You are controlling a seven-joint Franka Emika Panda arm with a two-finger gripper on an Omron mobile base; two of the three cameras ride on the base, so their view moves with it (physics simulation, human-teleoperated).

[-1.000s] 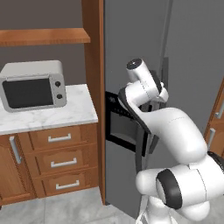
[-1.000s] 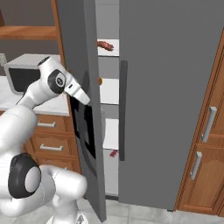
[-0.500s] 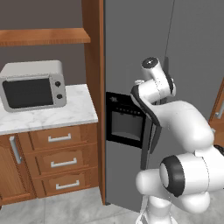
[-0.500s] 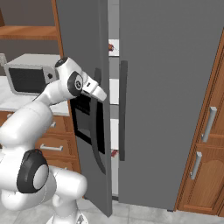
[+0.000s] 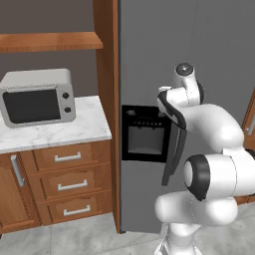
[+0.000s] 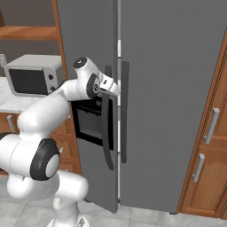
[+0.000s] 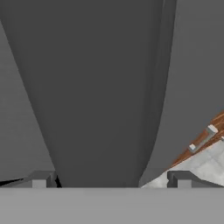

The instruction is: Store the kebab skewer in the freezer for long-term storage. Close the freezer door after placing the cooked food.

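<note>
The freezer door [image 5: 149, 55] [image 6: 91, 40], grey with a black dispenser recess [image 5: 144, 139] [image 6: 91, 122], stands almost shut against the freezer [image 6: 173, 88]; a thin slit of white interior [image 6: 118, 46] still shows. My gripper [image 5: 163, 95] [image 6: 114, 87] presses at the top of the door's dark curved handle [image 5: 174, 144] [image 6: 106, 137]. In the hand view my gripper [image 7: 111, 181] is open, fingertips [image 7: 41, 179] wide apart, with the dark handle [image 7: 105, 96] running up between them. The kebab skewer is hidden behind the door.
A grey microwave [image 5: 37, 97] [image 6: 33, 73] sits on the marble counter [image 5: 64, 132] left of the freezer, over wooden drawers [image 5: 69, 182]. A wooden shelf [image 5: 50, 41] hangs above. A wooden cabinet [image 6: 208, 146] stands right of the fridge unit.
The freezer door has swung from partly open to nearly shut, with my arm following it rightward. The skewer and white shelves seen a second ago are now covered.
</note>
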